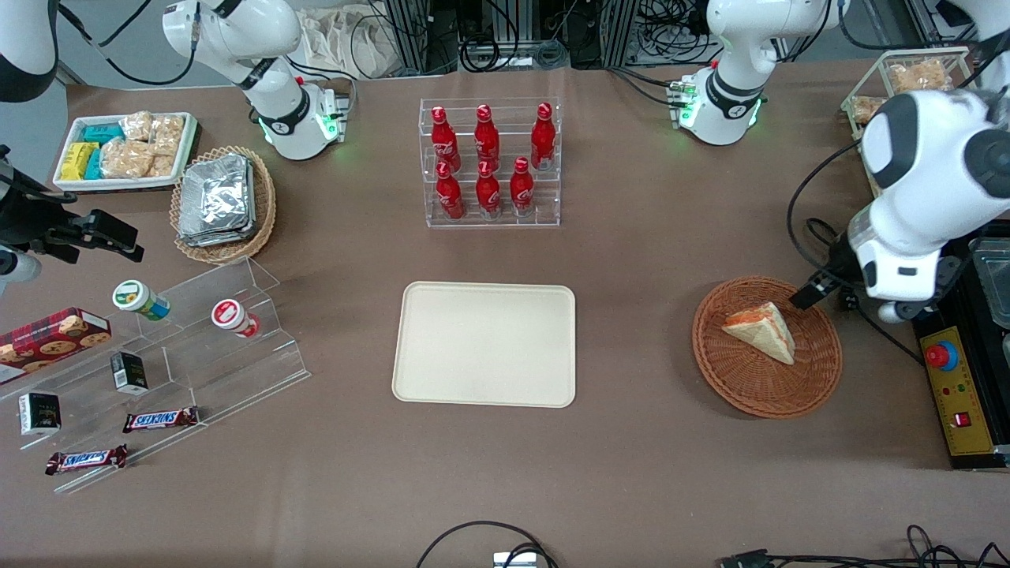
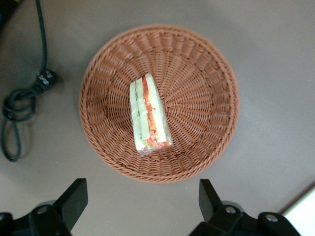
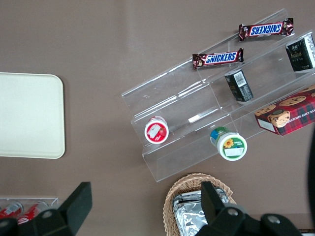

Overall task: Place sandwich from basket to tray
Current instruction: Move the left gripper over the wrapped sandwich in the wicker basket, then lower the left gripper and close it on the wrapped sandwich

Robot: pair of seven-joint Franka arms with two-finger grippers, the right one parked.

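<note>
The basket (image 1: pixel 767 347) is sitting round and shallow on the brown matte table (image 1: pixel 631 260), toward the working arm's end, its orange-brown wicker woven in tight ribs that are radiating from the centre. The sandwich (image 1: pixel 761 330) is lying inside it, a small triangular wedge of pale cream bread with orange-red filling showing along its cut edges; from the wrist view it is showing layered stripes of cream, green and red (image 2: pixel 149 114) under a glossy wrap. The tray (image 1: pixel 485 343) is lying flat at the middle of the table, well apart from the basket, a smooth cream-beige rectangle with rounded corners and a low rim, carrying nothing.

The gripper (image 2: pixel 140 199) is hanging above the basket's rim, at the edge farther from the front camera. Its two dark fingers (image 2: pixel 74 195) are standing wide apart, holding nothing and touching neither basket nor sandwich. A black cable (image 2: pixel 19 105) is coiling on the table just beside the basket
</note>
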